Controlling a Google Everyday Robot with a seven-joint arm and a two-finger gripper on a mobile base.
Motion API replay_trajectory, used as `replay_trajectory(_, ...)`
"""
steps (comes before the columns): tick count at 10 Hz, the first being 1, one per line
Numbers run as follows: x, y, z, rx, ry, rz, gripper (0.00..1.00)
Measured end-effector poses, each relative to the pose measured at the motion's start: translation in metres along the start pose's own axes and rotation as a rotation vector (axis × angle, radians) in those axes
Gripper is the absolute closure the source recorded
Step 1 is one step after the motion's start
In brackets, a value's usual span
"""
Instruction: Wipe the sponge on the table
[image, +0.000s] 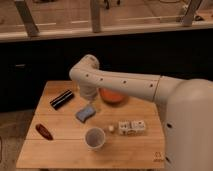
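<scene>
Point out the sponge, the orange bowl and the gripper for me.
sponge (85, 113): camera view, middle of its top face.
orange bowl (115, 96): camera view, on its visible side wall.
gripper (92, 104): camera view, its tip, over the sponge's far edge.

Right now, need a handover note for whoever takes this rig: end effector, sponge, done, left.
End effector: open, holding nothing, over the table, over the far right end of the sponge; cannot tell whether it touches it.
Sponge: flat on the table, left of centre, between the black ribbed bar and the white cup, close to the orange bowl.
Done: arm brought above the sponge.
Left: grasp the sponge, wipe it across the table.
</scene>
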Motion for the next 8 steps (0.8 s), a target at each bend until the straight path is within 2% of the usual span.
replay_trajectory(4,-0.002,-0.004,0.013,-0.025,0.01,-0.065,0.2)
replay_trajectory(6,-0.013,-0.015,0.021,-0.024,0.0,-0.105,0.2)
replay_trajectory(8,-0.01,-0.017,0.026,-0.033,0.006,-0.124,0.2)
